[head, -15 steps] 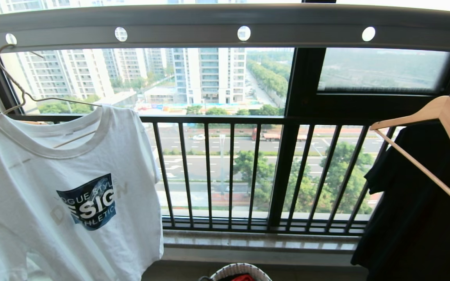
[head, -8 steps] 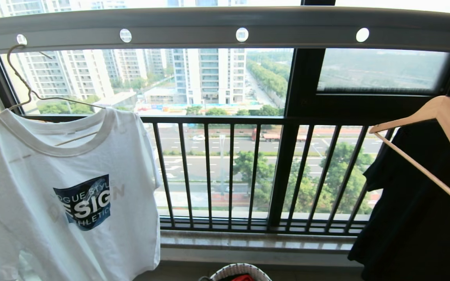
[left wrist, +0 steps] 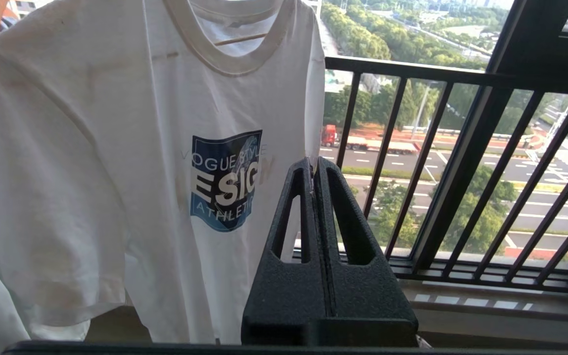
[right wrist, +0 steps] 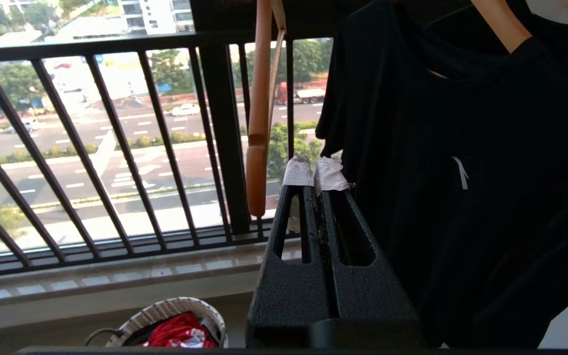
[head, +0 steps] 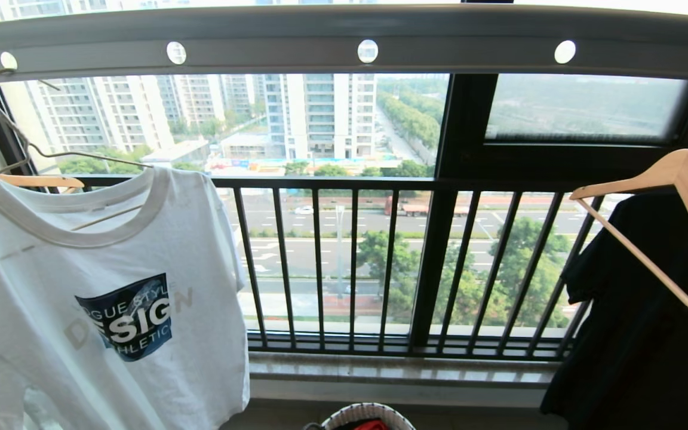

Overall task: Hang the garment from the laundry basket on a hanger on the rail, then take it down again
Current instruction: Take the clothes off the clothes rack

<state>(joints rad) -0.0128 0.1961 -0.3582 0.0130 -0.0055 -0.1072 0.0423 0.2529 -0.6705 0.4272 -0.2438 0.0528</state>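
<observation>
A: Head view first: the white T-shirt (head: 105, 286) with the dark blue shield logo is on the thin cream wire hanger (head: 27, 143), and the hanger's hook sits in the leftmost hole of the grey perforated rail (head: 344, 45). So I'd say the hanging half is done.

B: Agreed. And neither arm shows in that view. Where are the grippers?

A: Each shows only in its own wrist view. The left gripper (left wrist: 313, 165) has its fingers pressed together on nothing; it sits in front of the shirt's lower half, not touching the cloth as far as I can see. The right gripper (right wrist: 315, 180), with white tape on its tips, is likewise closed and empty, over by the black T-shirt (right wrist: 461, 172) on its wooden hanger (head: 678, 179).

B: And the basket?

A: The white woven laundry basket (right wrist: 165, 310) stands on the floor below the window sill, with something red (right wrist: 178, 330) inside. The white shirt is out of it.

B: Then what's left is the take-down: lift the hook out of the rail hole and bring the shirt down. Nothing grips the hanger, so by my reading that step hasn't started.
</observation>
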